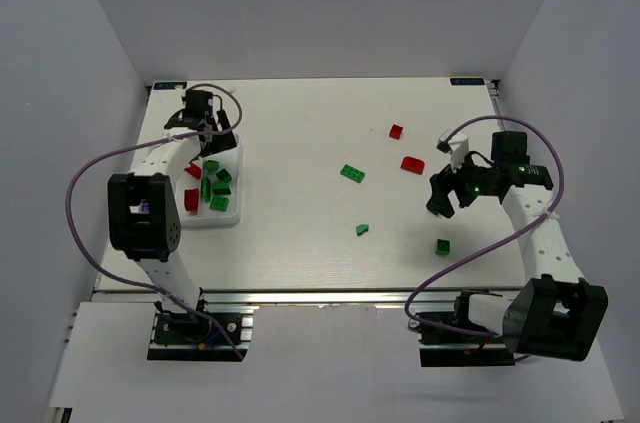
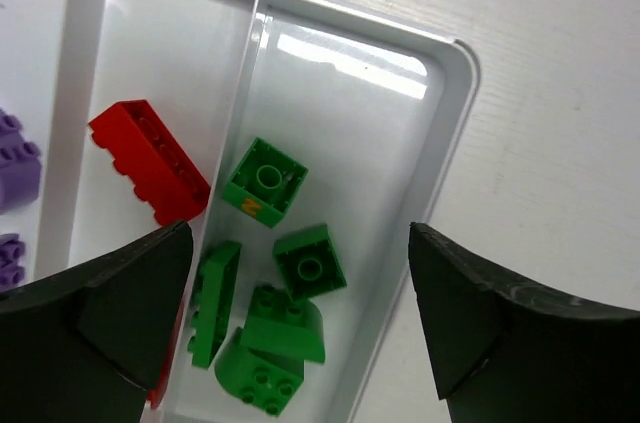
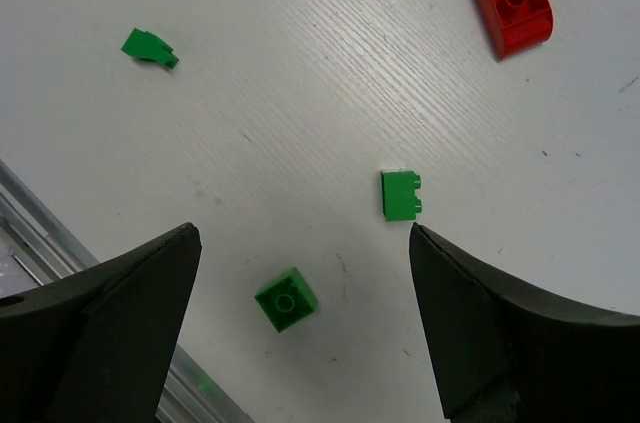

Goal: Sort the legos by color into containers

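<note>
While the left gripper [image 2: 300, 248] hangs spread wide over the tray [image 2: 455, 88], green bricks [image 2: 265, 181] lie in one part, two red bricks [image 2: 150, 160] next door. The right gripper [image 3: 300, 243] is spread wide too, above loose green bricks [image 3: 287, 299] on the table [image 3: 300, 63].

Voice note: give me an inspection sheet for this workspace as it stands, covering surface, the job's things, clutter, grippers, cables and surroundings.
Surface: white wood-grain tabletop, no spills seen.
Job's things: white plastic compartment tray at the table's left holds green plastic bricks, two red plastic bricks and purple plastic bricks in separate compartments; three loose green bricks and two loose red bricks lie on the table.
Clutter: nothing seen.
Grippers: left gripper open, empty, above the tray; right gripper open, empty, above loose green bricks.
Cables: purple cables loop out from both arms.
Surroundings: plain pale walls on three sides.
</note>
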You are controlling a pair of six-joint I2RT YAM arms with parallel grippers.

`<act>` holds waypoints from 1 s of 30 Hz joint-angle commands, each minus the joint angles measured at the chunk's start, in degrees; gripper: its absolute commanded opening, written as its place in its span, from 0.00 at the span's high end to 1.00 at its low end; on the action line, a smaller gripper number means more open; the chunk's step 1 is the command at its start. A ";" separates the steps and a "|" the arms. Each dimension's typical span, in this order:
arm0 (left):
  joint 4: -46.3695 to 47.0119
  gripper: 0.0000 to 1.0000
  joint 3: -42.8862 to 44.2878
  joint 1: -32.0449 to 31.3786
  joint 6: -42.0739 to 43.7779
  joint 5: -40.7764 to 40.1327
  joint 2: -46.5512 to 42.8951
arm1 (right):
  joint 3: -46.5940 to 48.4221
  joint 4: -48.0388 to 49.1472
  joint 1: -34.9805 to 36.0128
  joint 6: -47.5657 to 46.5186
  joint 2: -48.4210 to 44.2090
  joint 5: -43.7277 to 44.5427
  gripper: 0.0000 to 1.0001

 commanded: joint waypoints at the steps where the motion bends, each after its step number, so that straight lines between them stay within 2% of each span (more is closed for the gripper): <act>1: 0.24 0.02 -0.89 -0.03 -2.08 1.93 -10.93 | -0.87 -0.40 0.19 -5.05 -2.52 2.24 0.11; 5: 1.91 0.02 -6.95 -0.03 -4.98 5.01 -21.65 | -1.93 -1.18 0.19 -9.62 -2.97 5.14 0.11; 7: 1.65 0.02 -10.12 -0.03 -6.03 8.16 -27.52 | -0.45 -3.12 0.19 -10.59 -0.44 7.16 0.16; 8: 0.70 0.02 -12.04 -0.03 -6.56 8.97 -29.48 | -0.09 -4.08 0.19 -10.16 0.54 9.34 0.22; 11: 0.25 0.02 -15.39 -0.03 -8.67 12.74 -37.02 | -0.52 -1.47 0.45 -5.25 2.91 14.79 0.26; 17: -1.51 0.02 -22.42 -0.03 -12.01 15.92 -49.25 | -2.02 6.09 4.30 -0.60 6.60 18.75 0.25; 23: -4.23 0.02 -24.80 -0.03 -13.16 15.30 -53.57 | -0.44 9.35 9.67 4.34 14.34 23.58 0.31; 30: -6.43 0.02 -24.28 -0.03 -13.33 13.90 -55.69 | 1.06 11.46 10.47 6.37 19.44 29.14 0.38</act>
